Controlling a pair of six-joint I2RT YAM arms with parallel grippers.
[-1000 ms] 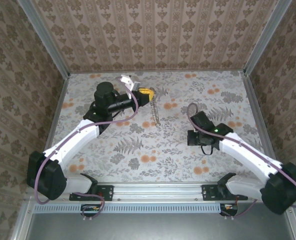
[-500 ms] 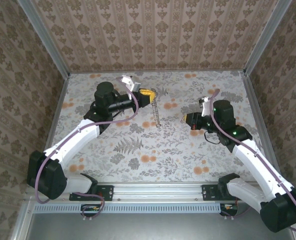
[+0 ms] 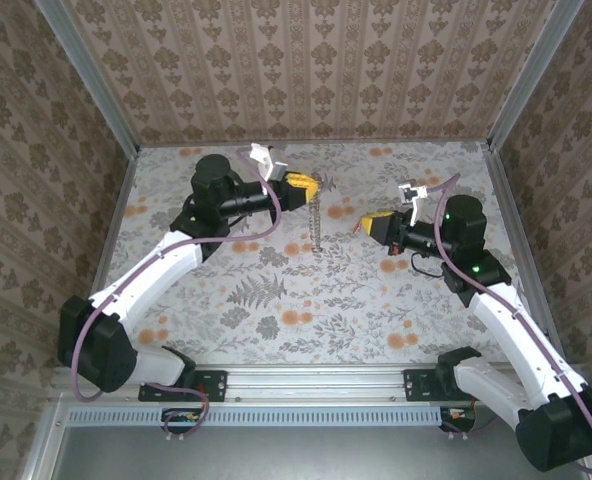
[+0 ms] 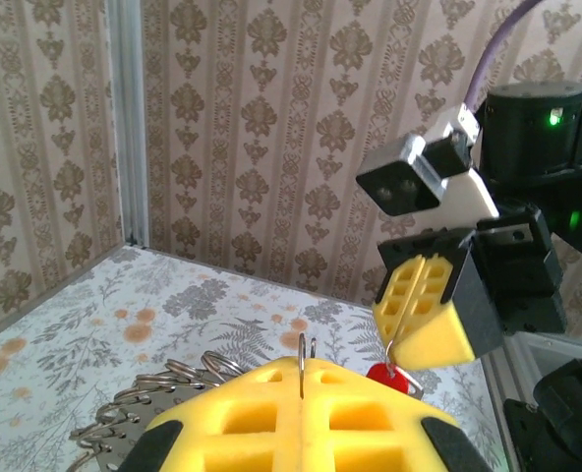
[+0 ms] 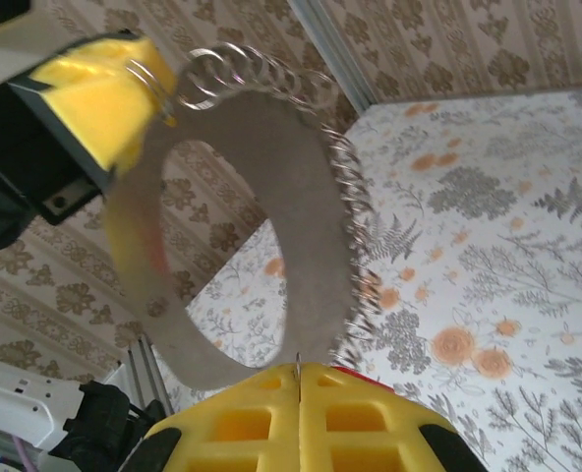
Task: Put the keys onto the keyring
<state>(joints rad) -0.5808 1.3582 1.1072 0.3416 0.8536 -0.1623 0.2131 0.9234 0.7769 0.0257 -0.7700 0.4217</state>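
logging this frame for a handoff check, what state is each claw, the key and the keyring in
left claw, shut on the keyring
right claw, shut on the key
keyring, dangling from the left claw
key, red head showing at the right claw's tips, not yet on the keyring

The left arm (image 3: 161, 268) reaches from lower left to the upper middle of the top view. The left gripper (image 3: 306, 187) points right, its yellow fingers (image 4: 271, 418) pinched on the keyring (image 3: 316, 225). The right arm (image 3: 506, 315) rises along the right side. The right gripper (image 3: 374, 222) points left, closed on the key (image 4: 379, 375).
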